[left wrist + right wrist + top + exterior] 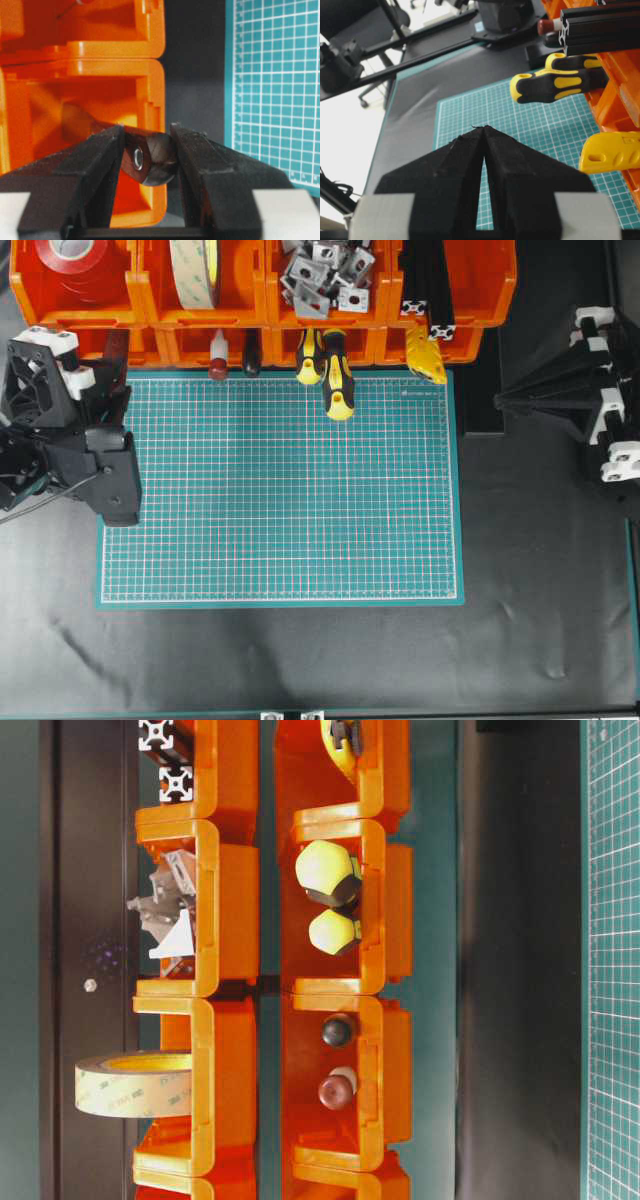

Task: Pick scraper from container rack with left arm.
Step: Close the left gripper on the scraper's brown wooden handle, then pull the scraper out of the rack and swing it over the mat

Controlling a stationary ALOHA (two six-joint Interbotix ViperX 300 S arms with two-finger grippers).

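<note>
Glossy orange container rack [125,50]; matte black jaws pinch scraper [150,157] handle.

A teal cutting mat with a white grid [280,490] lies flat on a black table cover [540,570]. Two screwdrivers with yellow-and-black handles [330,365] lie side by side, their handles reaching onto the mat's far edge. Left of them sit a white-shafted tool with a dark-red knob [217,358] and a black round-ended handle [251,358], close together. A bright yellow plastic piece [426,355] rests to the right of the screwdrivers. Behind these are a red tape roll [75,262], a cream tape roll [195,270] standing on edge, a heap of grey metal brackets [325,275], and black slotted bars [428,285].
</note>
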